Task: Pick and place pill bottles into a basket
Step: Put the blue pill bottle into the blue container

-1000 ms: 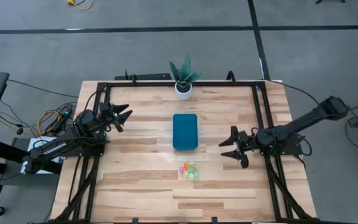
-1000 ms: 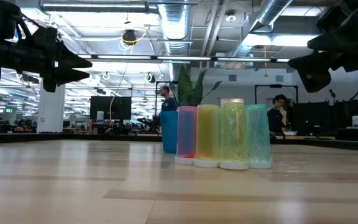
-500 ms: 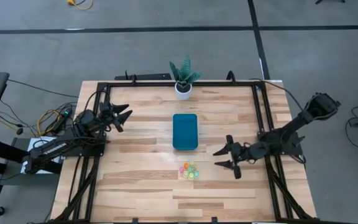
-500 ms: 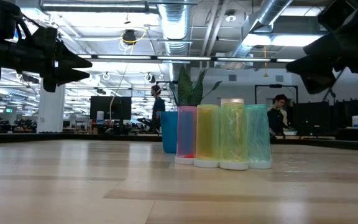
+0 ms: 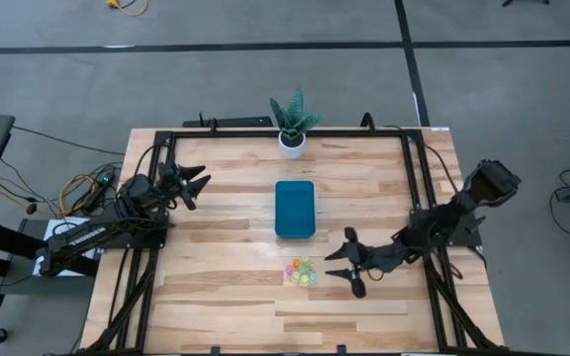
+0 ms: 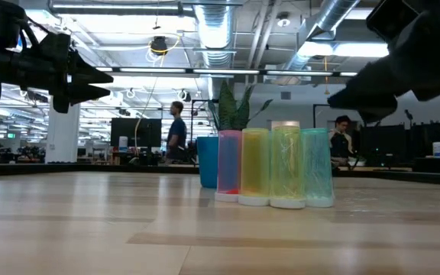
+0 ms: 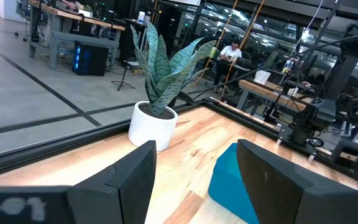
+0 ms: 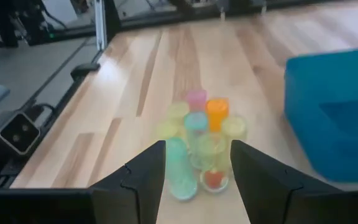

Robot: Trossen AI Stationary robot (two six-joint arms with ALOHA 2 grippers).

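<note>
Standing upright: pill bottles (image 5: 301,271) (clustered) | basket (image 5: 295,209) lengthwise front-back | right gripper (image 5: 343,268) fingers spread

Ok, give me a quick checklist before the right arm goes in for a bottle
1. Right gripper lined up beside the pill bottles, not touching them: ok.
2. Right jaws open, nothing held: ok.
3. One bottle can be taken alone: not ok, they stand bunched together.
4. Bottles upright: ok, going by the low view.
5. Basket free to receive, nothing seen in it from above: ok.
6. Left gripper parked at the table's left side, away from the bottles: ok.
</note>
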